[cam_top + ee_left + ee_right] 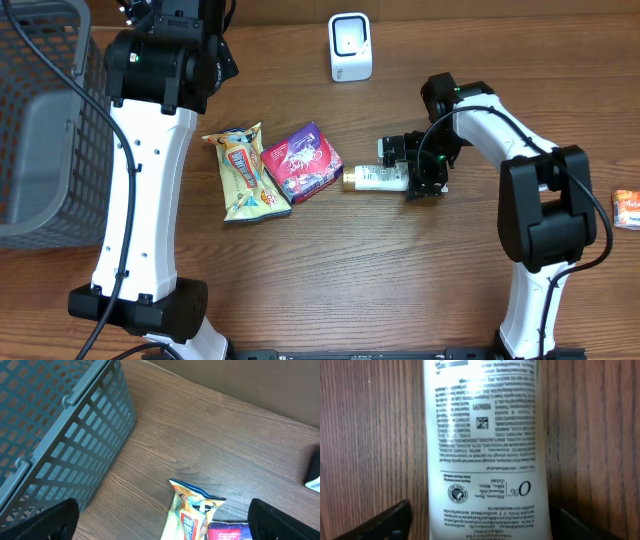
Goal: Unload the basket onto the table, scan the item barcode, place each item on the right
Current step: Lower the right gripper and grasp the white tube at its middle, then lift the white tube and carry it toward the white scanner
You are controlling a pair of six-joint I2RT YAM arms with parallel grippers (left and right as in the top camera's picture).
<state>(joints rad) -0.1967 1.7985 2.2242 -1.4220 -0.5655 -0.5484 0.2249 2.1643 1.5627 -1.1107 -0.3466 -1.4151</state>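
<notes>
A white tube with a gold cap [378, 179] lies flat on the wooden table, right of centre. My right gripper [421, 176] is down at the tube's flat end and open. In the right wrist view the tube [485, 435] runs between the dark fingers [387, 522], with its printed back and a small square code [482, 422] facing up. A sliver of wood shows on each side, so the right gripper [480, 527] has no grip. The white scanner [350, 47] stands at the back. My left gripper [162, 520] hangs open above the table, empty.
A yellow snack bag [245, 172] and a purple box [302, 161] lie just left of the tube. A grey mesh basket [40, 120] fills the left side. A small orange packet [627, 208] sits at the right edge.
</notes>
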